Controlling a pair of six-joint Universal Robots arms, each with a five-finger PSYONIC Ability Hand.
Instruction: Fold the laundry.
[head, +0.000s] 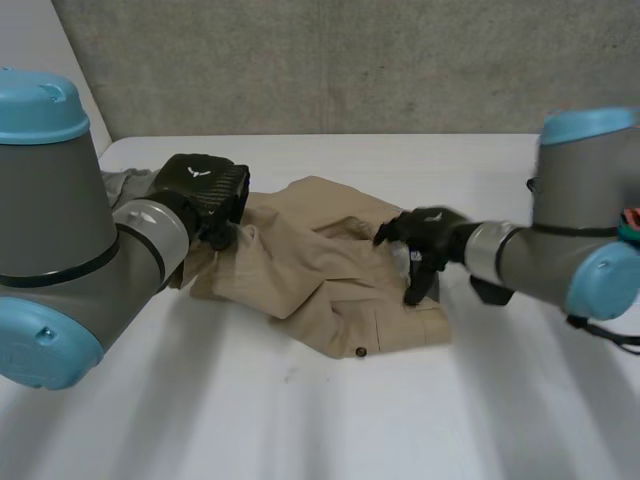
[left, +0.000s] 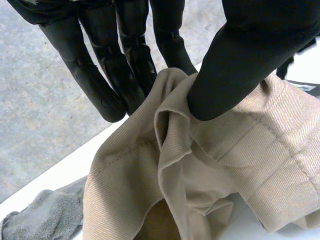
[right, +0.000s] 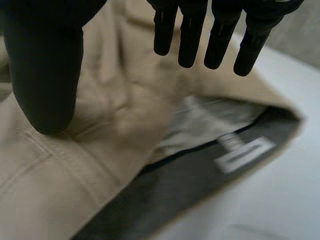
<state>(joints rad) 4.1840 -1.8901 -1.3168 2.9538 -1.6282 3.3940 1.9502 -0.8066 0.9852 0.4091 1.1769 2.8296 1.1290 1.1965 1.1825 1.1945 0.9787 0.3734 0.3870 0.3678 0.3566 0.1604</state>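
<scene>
A crumpled tan garment (head: 320, 270) lies in the middle of the white table (head: 300, 420). My left hand (head: 205, 185) is at its left edge. In the left wrist view a raised fold of the tan cloth (left: 170, 100) is pinched between the thumb (left: 240, 55) and the straight fingers (left: 125, 70). My right hand (head: 428, 235) is over the garment's right side, near the waistband. In the right wrist view its fingers (right: 190, 35) are straight and spread above the tan cloth (right: 115, 115), and its thumb (right: 42, 65) rests on it. A dark lining with a white label (right: 245, 150) shows beyond the fingertips.
A grey cloth (head: 125, 180) lies at the back left, partly behind my left arm, and the same grey cloth (left: 45, 217) lies beside the tan fold. A grey wall (head: 350, 60) stands behind the table.
</scene>
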